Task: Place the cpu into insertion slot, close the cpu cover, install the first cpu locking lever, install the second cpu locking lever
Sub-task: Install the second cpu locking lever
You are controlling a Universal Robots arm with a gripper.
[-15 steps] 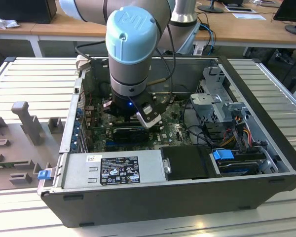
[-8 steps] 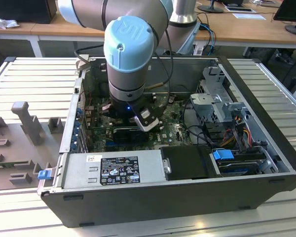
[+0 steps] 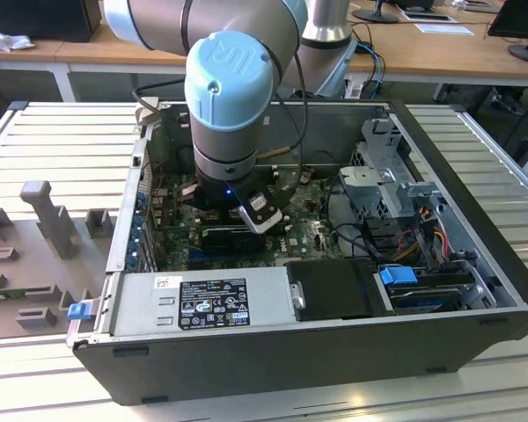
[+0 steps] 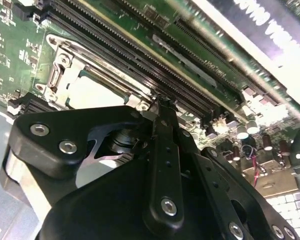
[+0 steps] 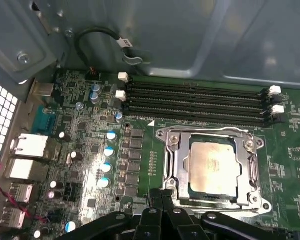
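Note:
The cpu (image 5: 212,165) is a pale square chip lying flat in the insertion slot (image 5: 255,200) on the green board. The silvery cpu cover (image 5: 242,165) lies down around it, framing the chip through its cut-out centre. Whether the thin locking levers along the socket's sides are latched I cannot tell. My gripper (image 5: 162,193) hovers just at the socket's near edge, fingers shut together with nothing between them. In the second wrist view the gripper (image 4: 162,104) points at the board beside the cpu (image 4: 92,92). In the exterior view the gripper (image 3: 223,208) reaches down inside the open computer case.
Long black memory slots (image 5: 195,100) run just beyond the socket, with capacitors (image 5: 110,150) beside it. The case wall (image 5: 190,35) rises behind. A power supply (image 3: 211,303), a drive cage (image 3: 396,176) and loose cables (image 3: 422,229) crowd the case. A grey fixture (image 3: 48,215) stands at the exterior view's left.

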